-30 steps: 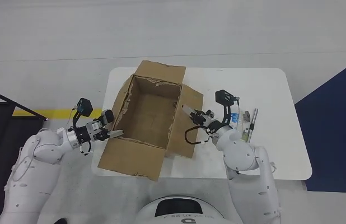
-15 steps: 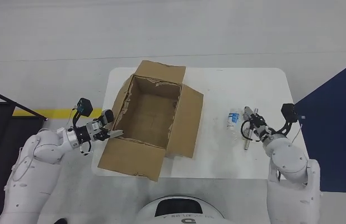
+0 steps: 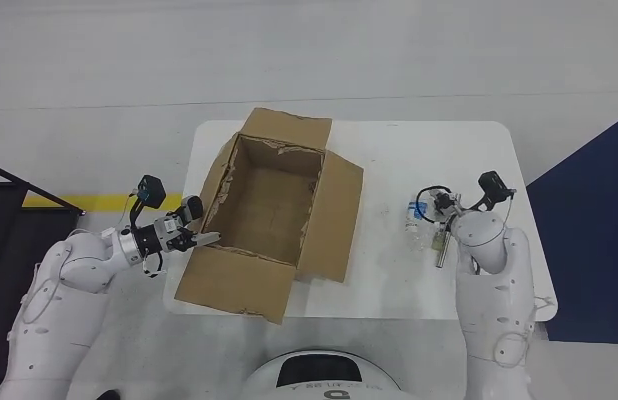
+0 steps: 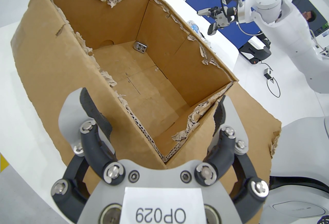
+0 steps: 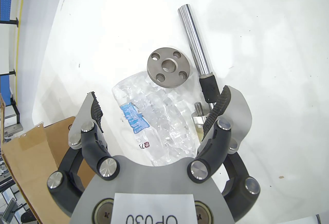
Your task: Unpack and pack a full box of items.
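Top view: the cardboard box [image 3: 274, 215] is standing open on the tabletop [image 3: 409, 290], its flaps folding outward.
Unpacked items: a plastic bottle [image 5: 154, 119], a flange disc [image 5: 168, 69], a metal rod [image 5: 194, 42] and a small bolt [image 5: 199, 114] are lying together, well apart from the box, beyond its flap on the right arm's side.
Inside the box: a small metal plate [image 4: 140, 47] is leaning in a floor corner.
Progress: unpacking is looking finished; packing back has apparently begun, with that plate probably already put back.
Left end effector [image 4: 154, 104]: is hanging just beside the box's corner on the left arm's side, pointing toward the box, fingers spread, gripping nothing.
Right end effector [image 5: 160, 96]: is hovering over the bottle, wrist pointing downward, fingers spread, carrying nothing.
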Controlling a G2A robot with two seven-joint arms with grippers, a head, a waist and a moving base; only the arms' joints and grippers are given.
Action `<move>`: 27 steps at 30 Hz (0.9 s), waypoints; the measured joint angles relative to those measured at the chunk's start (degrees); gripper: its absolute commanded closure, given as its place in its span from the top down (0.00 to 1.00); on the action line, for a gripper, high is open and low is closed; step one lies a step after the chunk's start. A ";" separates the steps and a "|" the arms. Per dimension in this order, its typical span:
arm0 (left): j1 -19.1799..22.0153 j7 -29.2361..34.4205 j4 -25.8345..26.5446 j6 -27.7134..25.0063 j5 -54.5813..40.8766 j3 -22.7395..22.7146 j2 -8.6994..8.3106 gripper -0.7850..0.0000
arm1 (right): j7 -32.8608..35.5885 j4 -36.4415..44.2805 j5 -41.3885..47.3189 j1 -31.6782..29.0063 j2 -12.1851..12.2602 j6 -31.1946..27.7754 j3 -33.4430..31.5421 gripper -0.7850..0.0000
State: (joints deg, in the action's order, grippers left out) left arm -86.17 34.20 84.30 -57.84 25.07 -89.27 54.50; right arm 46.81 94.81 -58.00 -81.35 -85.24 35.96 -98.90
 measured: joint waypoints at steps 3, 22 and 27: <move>0.00 0.00 0.00 0.00 0.00 0.00 0.00 1.00 | 0.33 -1.45 -0.84 1.01 0.08 1.02 1.02 0.96; 0.00 0.00 0.00 0.00 0.00 0.00 0.00 1.00 | 1.89 -1.93 -4.02 2.11 0.20 4.61 7.86 0.87; 0.00 0.00 0.00 0.00 0.00 0.00 0.00 1.00 | 2.35 -1.99 -5.00 2.28 0.27 5.22 9.19 0.84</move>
State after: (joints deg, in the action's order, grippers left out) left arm -86.17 34.20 84.30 -57.84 25.07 -89.27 54.50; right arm 49.16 92.82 -63.00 -79.07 -84.97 41.19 -89.71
